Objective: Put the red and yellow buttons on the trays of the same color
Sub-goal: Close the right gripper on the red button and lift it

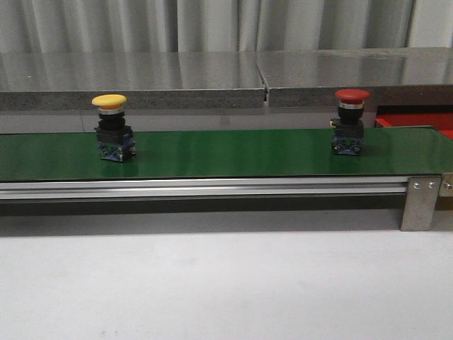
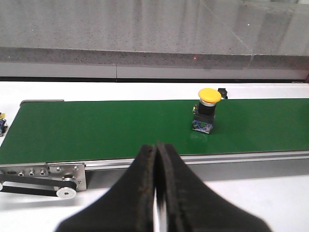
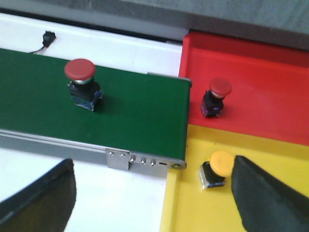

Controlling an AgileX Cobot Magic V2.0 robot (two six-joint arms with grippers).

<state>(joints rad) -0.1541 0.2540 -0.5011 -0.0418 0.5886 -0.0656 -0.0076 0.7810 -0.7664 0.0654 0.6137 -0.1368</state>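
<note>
One red button [image 3: 215, 97] sits in the red tray [image 3: 270, 82] & one yellow button [image 3: 217, 169] in the yellow tray [image 3: 193, 212] (2 done), but a yellow one [image 1: 113, 127] & a red one [image 1: 350, 121] wait on the green belt [image 1: 226, 152], w/ left gripper [image 2: 155, 159] squeezed closed, right gripper [image 3: 154, 193] wide apart, both holding nothing.
</note>
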